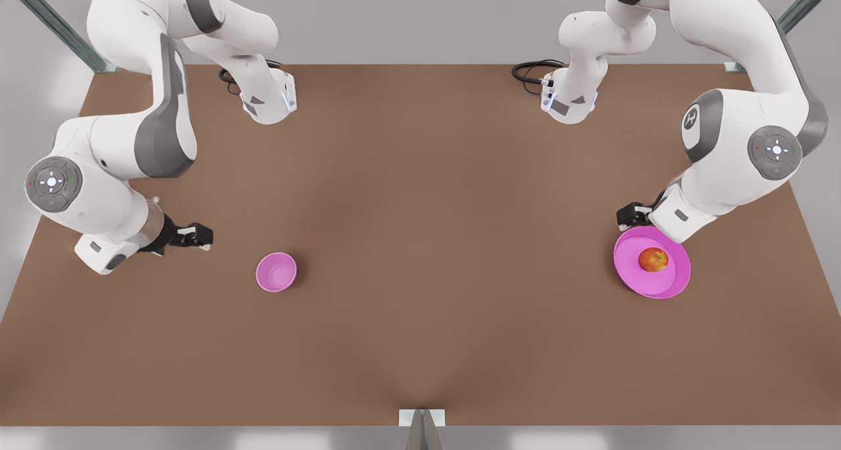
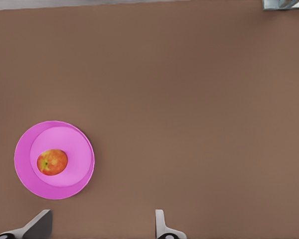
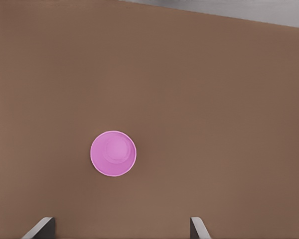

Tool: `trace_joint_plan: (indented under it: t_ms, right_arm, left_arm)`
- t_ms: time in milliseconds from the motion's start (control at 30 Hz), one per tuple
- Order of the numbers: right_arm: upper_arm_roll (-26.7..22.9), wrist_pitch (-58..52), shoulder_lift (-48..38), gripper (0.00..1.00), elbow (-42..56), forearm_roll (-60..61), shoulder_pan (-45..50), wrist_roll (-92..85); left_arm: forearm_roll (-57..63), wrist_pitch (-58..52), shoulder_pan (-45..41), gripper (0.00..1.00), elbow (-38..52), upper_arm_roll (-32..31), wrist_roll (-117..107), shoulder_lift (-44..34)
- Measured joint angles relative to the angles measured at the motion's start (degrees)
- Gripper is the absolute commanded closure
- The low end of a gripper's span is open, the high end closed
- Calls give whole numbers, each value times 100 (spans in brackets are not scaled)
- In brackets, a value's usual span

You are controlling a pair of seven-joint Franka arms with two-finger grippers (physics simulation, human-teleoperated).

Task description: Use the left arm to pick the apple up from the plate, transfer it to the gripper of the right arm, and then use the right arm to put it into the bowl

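Observation:
The red-orange apple lies on the wide pink plate at the front view's right. My left gripper hovers open just behind the plate's far rim, holding nothing. The small deep pink bowl stands toward the front view's left, with nothing in it. My right gripper hangs open to the left of the bowl, a short way off, also with nothing between its fingers.
Everything rests on a brown table. A metal bracket sits at the middle of its front edge. Black cables lie by the arm bases at the back. Bare tabletop stretches between bowl and plate.

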Motion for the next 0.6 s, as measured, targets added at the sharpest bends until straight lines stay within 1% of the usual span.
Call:
trace_joint_plan:
  t_ms: [100, 167, 300, 433, 600]
  right_arm:
    - [7, 40, -12, 0, 0, 3, 5, 103]
    - [39, 54, -18, 0, 0, 5, 9, 163]
    - [59, 68, -32, 0, 0, 20, 7, 265]
    - [56, 69, -36, 0, 0, 23, 10, 346]
    - [60, 70, -37, 0, -1, 22, 11, 414]
  left_arm:
    - [8, 37, 50, 0, -17, 85, 3, 88]
    - [1, 124, 436, 0, -101, 144, 7, 362]
    - [-118, 823, 1070, 0, -1221, 170, 72, 501]
    - [-220, 1799, 1124, 0, -2284, 311, 179, 527]
    - [-226, 2646, 1460, 0, -2637, 393, 379, 797]
